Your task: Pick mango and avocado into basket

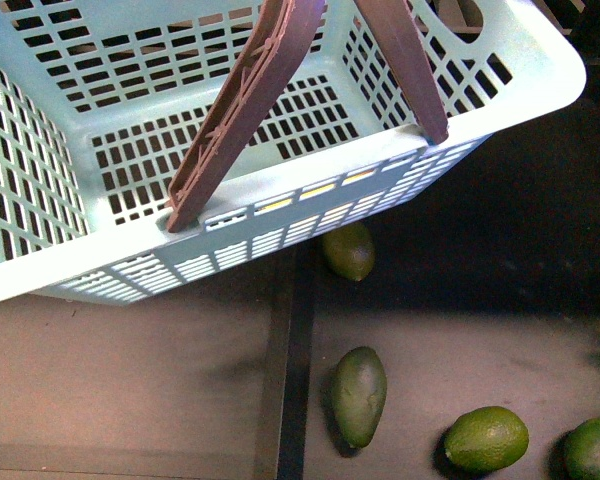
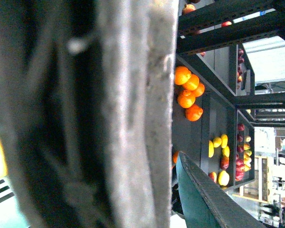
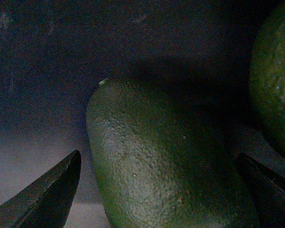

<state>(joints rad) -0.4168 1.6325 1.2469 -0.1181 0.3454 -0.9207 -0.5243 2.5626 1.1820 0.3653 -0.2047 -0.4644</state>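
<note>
**Avocado between parted jaws**

Right jaws stand released either side of the avocado. A skewed squeeze could roll it against the green fruit alongside. Left jaws: cannot tell. Yellow, perhaps the mango, shows through the basket slots.

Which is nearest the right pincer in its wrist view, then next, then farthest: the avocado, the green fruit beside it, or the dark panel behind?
1. avocado, between the fingers of the right pincer.
2. green fruit, just beyond one finger.
3. dark panel, behind both.
</note>
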